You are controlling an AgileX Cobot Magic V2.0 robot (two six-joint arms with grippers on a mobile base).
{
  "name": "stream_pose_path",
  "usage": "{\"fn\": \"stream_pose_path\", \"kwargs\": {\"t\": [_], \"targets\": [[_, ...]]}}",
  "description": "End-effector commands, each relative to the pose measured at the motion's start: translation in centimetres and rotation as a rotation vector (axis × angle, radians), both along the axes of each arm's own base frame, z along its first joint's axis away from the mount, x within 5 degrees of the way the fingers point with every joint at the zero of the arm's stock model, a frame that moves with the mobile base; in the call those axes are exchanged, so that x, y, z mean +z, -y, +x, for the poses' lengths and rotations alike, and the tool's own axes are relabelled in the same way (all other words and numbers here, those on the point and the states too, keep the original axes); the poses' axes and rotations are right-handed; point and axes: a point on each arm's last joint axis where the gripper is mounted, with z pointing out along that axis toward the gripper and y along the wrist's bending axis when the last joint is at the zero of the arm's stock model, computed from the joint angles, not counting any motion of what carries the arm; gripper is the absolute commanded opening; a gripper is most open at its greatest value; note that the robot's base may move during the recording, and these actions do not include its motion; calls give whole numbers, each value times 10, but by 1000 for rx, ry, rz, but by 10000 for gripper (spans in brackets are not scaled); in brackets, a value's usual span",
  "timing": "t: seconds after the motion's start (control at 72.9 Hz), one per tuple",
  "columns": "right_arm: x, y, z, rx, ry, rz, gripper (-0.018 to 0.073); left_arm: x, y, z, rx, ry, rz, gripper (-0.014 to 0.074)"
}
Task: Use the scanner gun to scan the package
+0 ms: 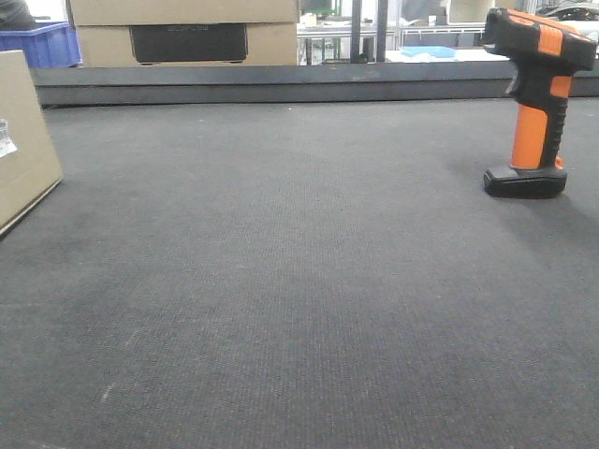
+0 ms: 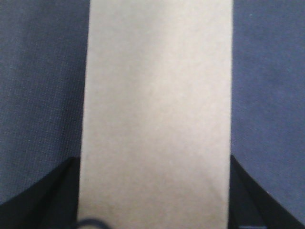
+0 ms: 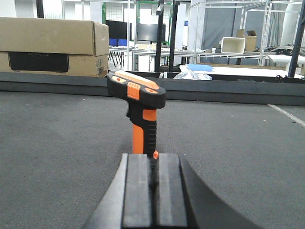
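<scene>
Two grippers: my left gripper [image 2: 152, 164] points down, fingers [image 2: 52, 195] flanking the package [image 2: 155, 86], clamping indeterminable; my right gripper [image 3: 152, 160], level, closed and empty, faces the upright scanner gun [image 3: 140, 109] just ahead.

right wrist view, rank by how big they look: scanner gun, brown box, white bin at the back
1. brown box, largest
2. scanner gun
3. white bin, smallest
The gun is nearest the camera, so true sizes may differ.
</scene>
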Motion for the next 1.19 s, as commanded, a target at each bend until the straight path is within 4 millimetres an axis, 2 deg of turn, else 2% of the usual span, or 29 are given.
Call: {"fn": "stream_pose_path", "kwargs": {"t": [0.0, 0.11, 0.22, 0.329, 0.48, 1.002, 1.18], "targets": [[2, 0, -1, -2, 22, -7, -168, 18, 19, 0, -43, 41, -28, -111], [2, 0, -1, -2, 22, -7, -168, 29, 55, 0, -86, 91, -115, -111], [2, 0, -1, -2, 22, -7, -168, 31, 88, 2, -71, 139, -194, -111], [2, 0, -1, -2, 22, -7, -168, 26, 112, 4, -94, 143, -271, -111], [2, 0, -1, -2, 22, -7, -168, 16, 134, 9, -95, 121, -413, -111], [4, 0, -1, -2, 32, -3, -168, 13, 137, 15, -84, 145, -455, -111], [36, -2, -6, 13, 4, -4, -168, 13, 137, 15, -85, 141, -454, -111]]}}
